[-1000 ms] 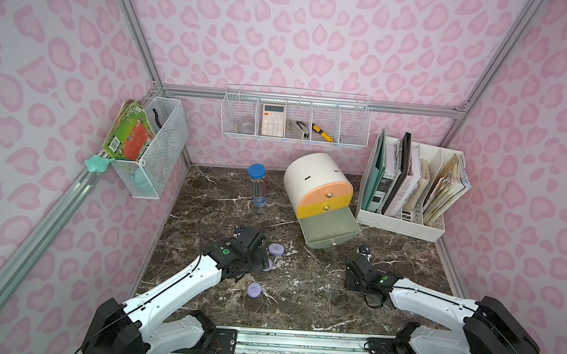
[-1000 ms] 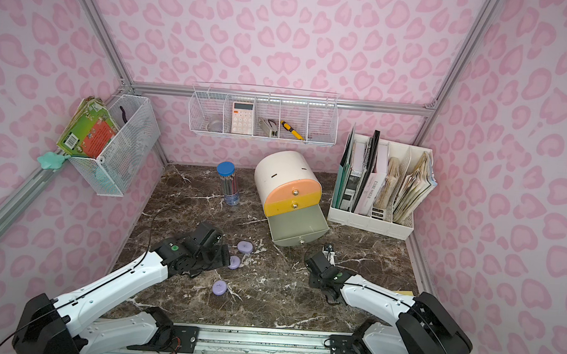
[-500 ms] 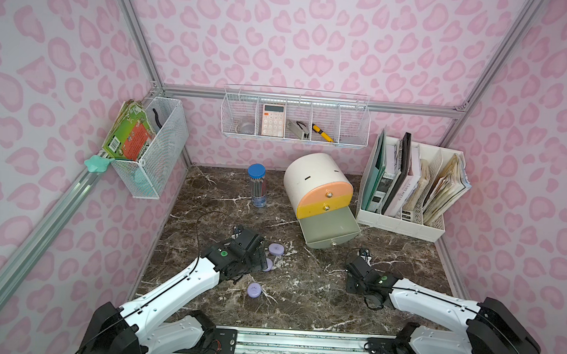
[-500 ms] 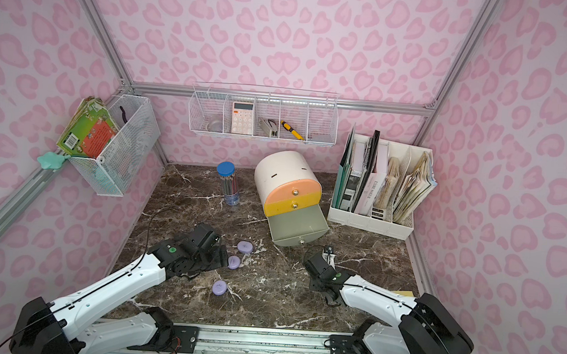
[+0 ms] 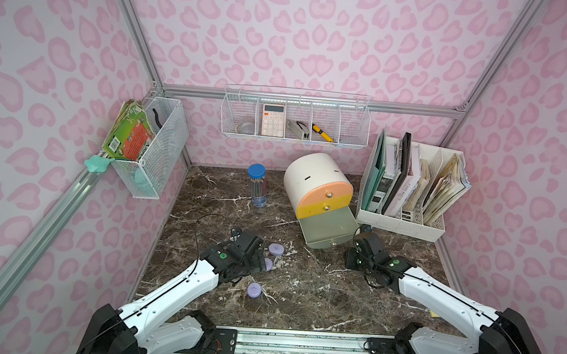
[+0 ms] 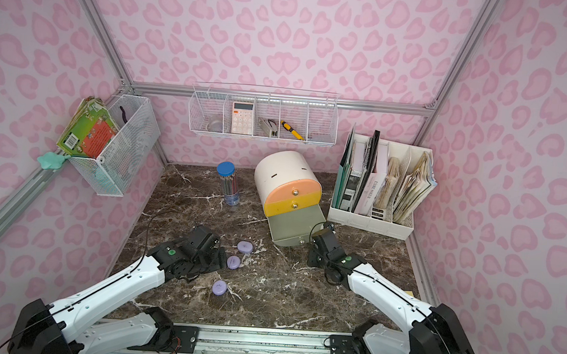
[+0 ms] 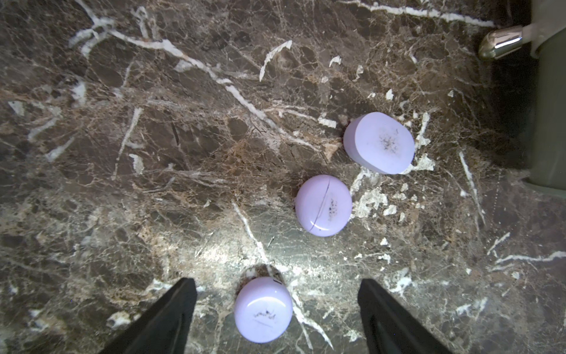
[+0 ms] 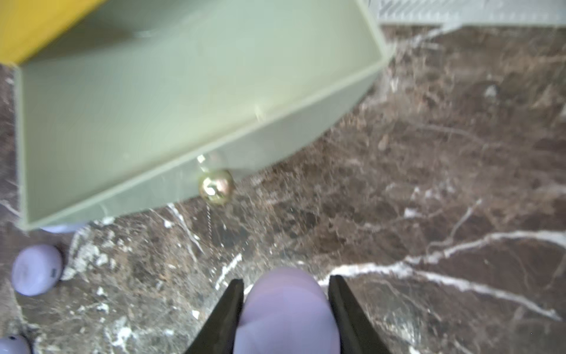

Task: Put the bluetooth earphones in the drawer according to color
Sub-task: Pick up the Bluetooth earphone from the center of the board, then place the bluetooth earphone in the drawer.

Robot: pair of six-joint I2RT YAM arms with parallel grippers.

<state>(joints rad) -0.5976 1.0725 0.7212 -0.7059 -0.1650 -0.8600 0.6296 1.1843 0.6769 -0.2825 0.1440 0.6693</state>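
Three lilac bluetooth earphones cases lie on the marble: one [image 5: 276, 249], one [image 5: 268, 264] half hidden by my left arm, one [image 5: 254, 290]. In the left wrist view my left gripper [image 7: 277, 280] is open, with a case [image 7: 263, 309] lying between its fingers, untouched. My right gripper [image 8: 286, 279] is shut on another lilac case [image 8: 286, 309]. It hovers by the front right corner of the pulled-out grey-green drawer [image 5: 328, 227], which shows nothing inside. The peach and yellow drawers of the white cabinet [image 5: 309, 173] are closed.
A blue-lidded pencil tube [image 5: 256, 182] stands left of the cabinet. A white file rack [image 5: 407, 196] stands at the back right, close to my right gripper. Wire baskets [image 5: 295, 117] [image 5: 154, 148] hang on the walls.
My right gripper has shut on a lilac case and carried it away from the front, up to the open drawer's corner. The left arm has barely shifted.
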